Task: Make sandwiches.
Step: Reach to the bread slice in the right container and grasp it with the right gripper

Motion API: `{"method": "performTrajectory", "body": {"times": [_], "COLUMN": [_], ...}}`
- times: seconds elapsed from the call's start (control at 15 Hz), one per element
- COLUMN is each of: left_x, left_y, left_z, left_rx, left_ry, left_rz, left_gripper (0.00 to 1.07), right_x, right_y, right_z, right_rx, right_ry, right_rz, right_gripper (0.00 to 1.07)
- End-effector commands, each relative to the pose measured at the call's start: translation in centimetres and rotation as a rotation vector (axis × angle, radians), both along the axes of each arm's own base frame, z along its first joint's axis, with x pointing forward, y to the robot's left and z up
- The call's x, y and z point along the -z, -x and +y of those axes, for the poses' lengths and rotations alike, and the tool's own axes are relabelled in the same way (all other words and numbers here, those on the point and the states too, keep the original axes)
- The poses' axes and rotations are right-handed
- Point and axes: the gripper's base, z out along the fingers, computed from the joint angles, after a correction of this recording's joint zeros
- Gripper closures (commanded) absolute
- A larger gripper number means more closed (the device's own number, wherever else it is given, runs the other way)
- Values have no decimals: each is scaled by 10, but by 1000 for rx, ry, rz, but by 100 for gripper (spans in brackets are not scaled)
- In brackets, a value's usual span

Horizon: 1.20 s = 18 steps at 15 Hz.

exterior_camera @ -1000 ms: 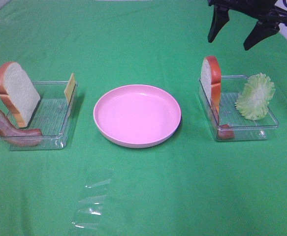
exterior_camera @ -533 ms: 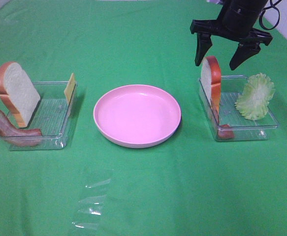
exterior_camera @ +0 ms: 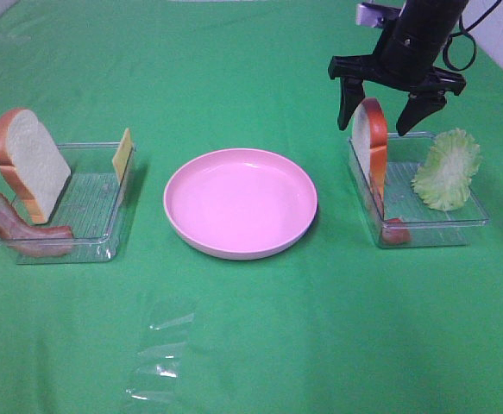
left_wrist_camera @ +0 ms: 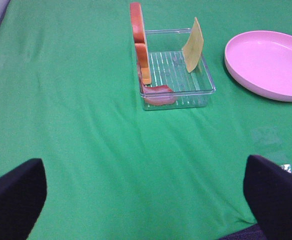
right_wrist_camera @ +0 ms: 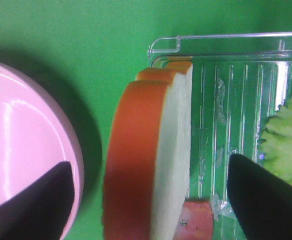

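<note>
My right gripper (exterior_camera: 374, 123) hangs open over the right clear tray (exterior_camera: 424, 231), one finger on each side of the top of an upright bread slice (exterior_camera: 372, 147), not touching it. The right wrist view shows that bread slice (right_wrist_camera: 151, 155) between the dark fingers (right_wrist_camera: 266, 195). A lettuce leaf (exterior_camera: 448, 170) and a bacon strip (exterior_camera: 395, 232) share this tray. In the left tray (exterior_camera: 91, 246) stand another bread slice (exterior_camera: 31, 164), a bacon strip (exterior_camera: 27, 230) and a cheese square (exterior_camera: 123, 155). My left gripper (left_wrist_camera: 146, 200) is open and empty, well short of that tray (left_wrist_camera: 206, 87).
A round pink plate (exterior_camera: 240, 203) sits empty in the middle of the green cloth between the two trays. A crumpled piece of clear plastic film (exterior_camera: 160, 354) lies on the cloth near the front, left of centre.
My right gripper has come down and to the left from the far right corner until its open fingers straddle the top of the right bread slice. Nothing else has moved.
</note>
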Motion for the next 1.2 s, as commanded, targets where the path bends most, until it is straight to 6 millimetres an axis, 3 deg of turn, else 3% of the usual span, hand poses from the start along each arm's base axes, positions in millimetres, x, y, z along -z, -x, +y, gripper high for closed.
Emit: {"method": "performTrajectory", "body": {"times": [0.07,0.27,0.53,1.07,1.2], "left_x": [-1,-1,-1,-1,-1], "left_y": [2,2,2,2,2], "left_z": [-1,-1,-1,-1,-1], "left_rx": [1,1,1,1,1], "left_ry": [13,13,13,13,13], "left_rz": [-20,-20,-20,-20,-20], "left_gripper": [7,7,7,7,7], "right_x": [11,14,13,13,13], "right_y": [-2,-2,-1,0,0], "right_z": [2,2,1,1,1], "right_rx": [-10,-13,-20,-17,-17], "right_ry": [-1,1,8,8,9], "right_rz": [22,29,40,49,48], "right_gripper": [27,31,63,67,79]}}
